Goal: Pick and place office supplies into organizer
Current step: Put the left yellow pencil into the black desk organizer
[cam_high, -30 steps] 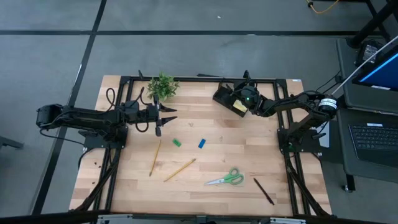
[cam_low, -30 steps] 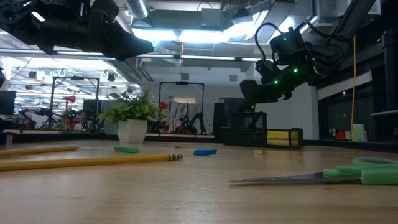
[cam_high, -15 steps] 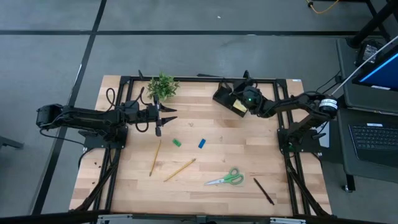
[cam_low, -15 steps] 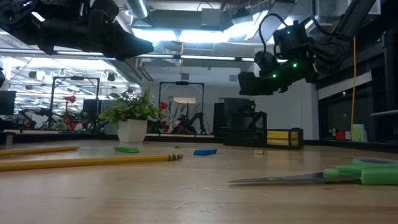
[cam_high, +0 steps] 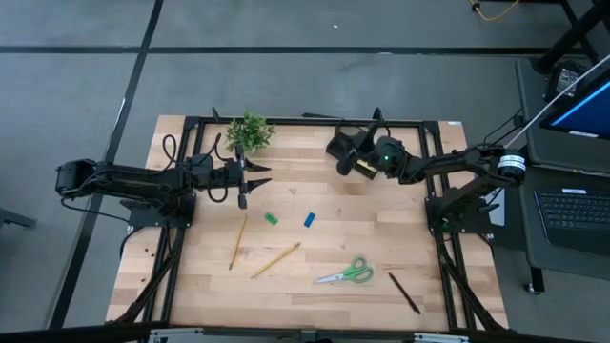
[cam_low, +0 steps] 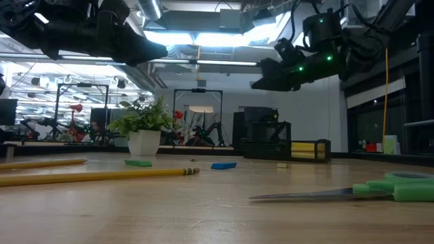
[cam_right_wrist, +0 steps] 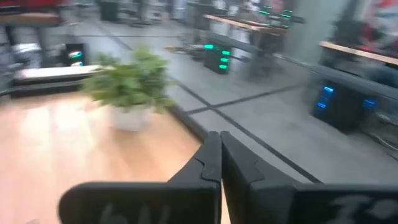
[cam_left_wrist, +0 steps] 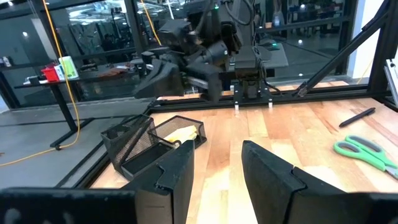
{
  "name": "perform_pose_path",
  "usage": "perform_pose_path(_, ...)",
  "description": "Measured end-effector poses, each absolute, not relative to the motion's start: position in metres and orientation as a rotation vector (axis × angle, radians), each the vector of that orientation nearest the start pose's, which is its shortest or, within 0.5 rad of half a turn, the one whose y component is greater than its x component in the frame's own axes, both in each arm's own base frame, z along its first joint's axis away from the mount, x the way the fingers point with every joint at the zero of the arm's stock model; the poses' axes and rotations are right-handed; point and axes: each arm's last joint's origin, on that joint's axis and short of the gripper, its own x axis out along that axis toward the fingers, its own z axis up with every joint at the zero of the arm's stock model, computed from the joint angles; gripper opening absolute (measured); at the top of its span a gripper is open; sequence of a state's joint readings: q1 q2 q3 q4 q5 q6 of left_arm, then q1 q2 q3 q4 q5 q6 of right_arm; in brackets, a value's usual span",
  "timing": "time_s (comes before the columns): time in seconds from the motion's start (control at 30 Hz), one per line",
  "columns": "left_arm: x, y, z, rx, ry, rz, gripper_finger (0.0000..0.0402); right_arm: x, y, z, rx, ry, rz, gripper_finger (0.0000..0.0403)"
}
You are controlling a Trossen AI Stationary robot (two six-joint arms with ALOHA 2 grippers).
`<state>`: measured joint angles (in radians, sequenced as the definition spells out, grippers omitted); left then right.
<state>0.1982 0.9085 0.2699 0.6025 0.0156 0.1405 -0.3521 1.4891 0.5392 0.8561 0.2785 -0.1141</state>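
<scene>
Two hands hang above your tabletop (cam_high: 315, 191). Your left hand (cam_high: 242, 201) waits beside the potted plant (cam_high: 249, 131), fingers parted, holding nothing. Pencils (cam_high: 236, 240), erasers (cam_high: 272, 218), scissors (cam_high: 349, 273) and a pen (cam_high: 403, 292) lie loose at centre and front. Your right hand (cam_high: 345, 157) hovers over the organizer (cam_high: 337, 145), which holds the yellow sticky-note pad (cam_high: 366, 165), fingers pressed together, empty.

Grey floor (cam_high: 76, 86) (dark seams), bright ceiling lights (cam_low: 203, 37) overhead.

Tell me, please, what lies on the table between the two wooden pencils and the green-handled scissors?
Nothing: in the high view, bare wood runs from the pencils to the scissors; the green eraser and blue eraser lie farther back.
</scene>
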Motion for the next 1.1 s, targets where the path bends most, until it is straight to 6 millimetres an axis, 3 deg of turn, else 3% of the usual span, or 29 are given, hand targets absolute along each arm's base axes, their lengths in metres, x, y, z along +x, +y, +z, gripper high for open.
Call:
perform_pose_path(0.3,0.187,0.026,0.211,0.096,0.084,0.078,0.0130,0.282,-0.082,0.207,-0.189,0.118,-0.521,0.0004)
perform_pose_path(0.63,0.190,-0.006,0.224,0.076,0.488,0.202,0.0129,0.294,-0.065,0.216,-0.195,0.122,-0.456,0.0003)
perform_pose_path(0.87,0.179,-0.036,0.240,-0.088,0.651,0.169,0.0129,0.297,-0.061,0.219,-0.213,0.115,-0.442,0.0005)
perform_pose_path(1.1,0.167,-0.063,0.238,-0.292,0.713,0.132,0.0129,0.297,-0.060,0.216,-0.216,0.144,-0.436,0.0004)
